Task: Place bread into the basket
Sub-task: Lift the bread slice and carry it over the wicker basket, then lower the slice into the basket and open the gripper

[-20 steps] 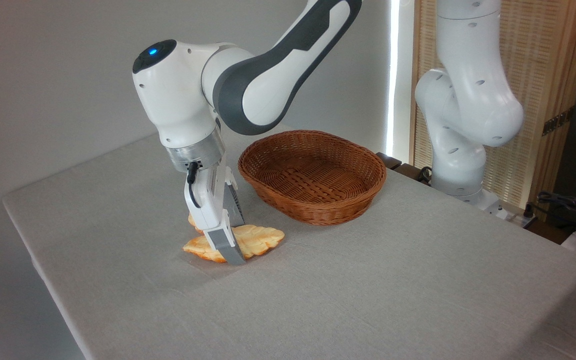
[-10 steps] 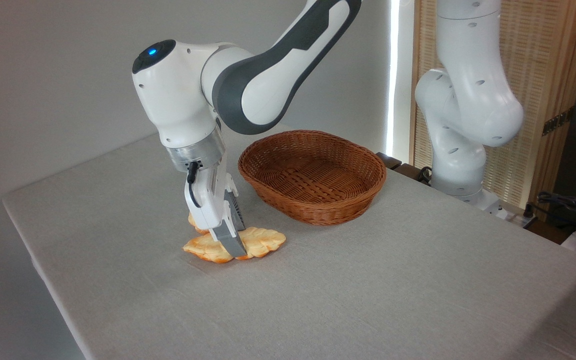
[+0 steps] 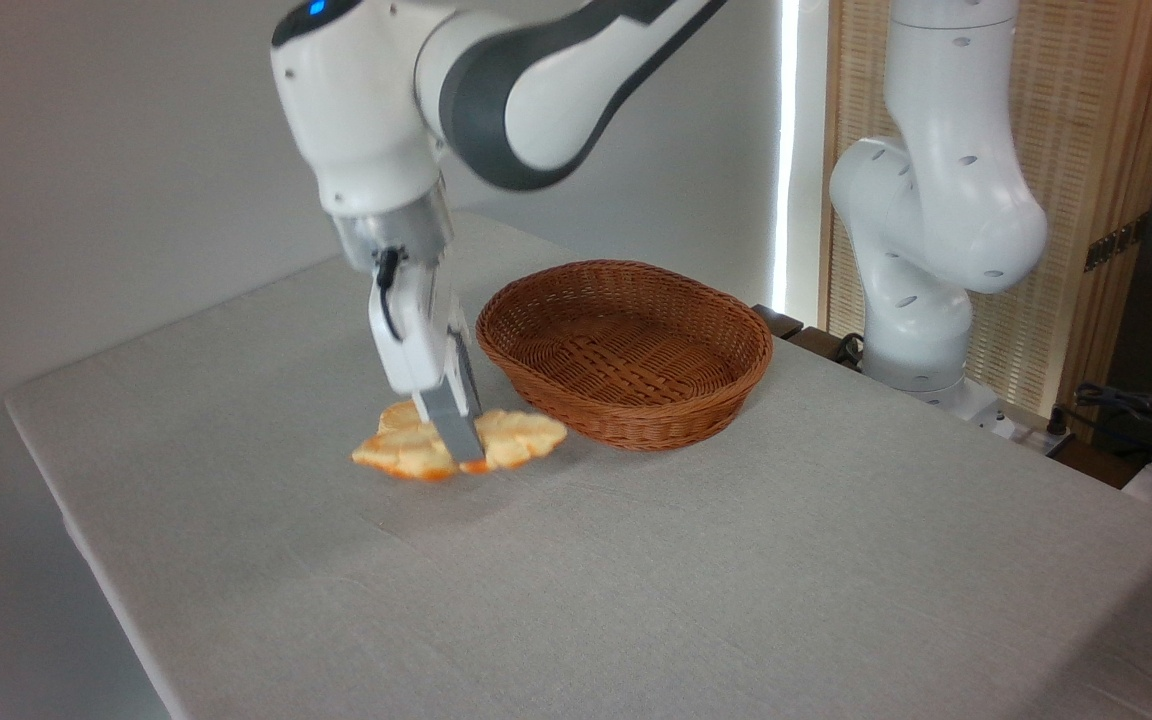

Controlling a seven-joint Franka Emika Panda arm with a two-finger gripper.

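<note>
Gripper [image 3: 458, 440] is pinching the bread [image 3: 461, 445] across its middle, holding it just clear of the table [image 3: 636, 580], near the basket [image 3: 626, 350] at its 8 o'clock. Transfer is calling for more height over the rim, level carriage, and release above the basket's centre.
</note>
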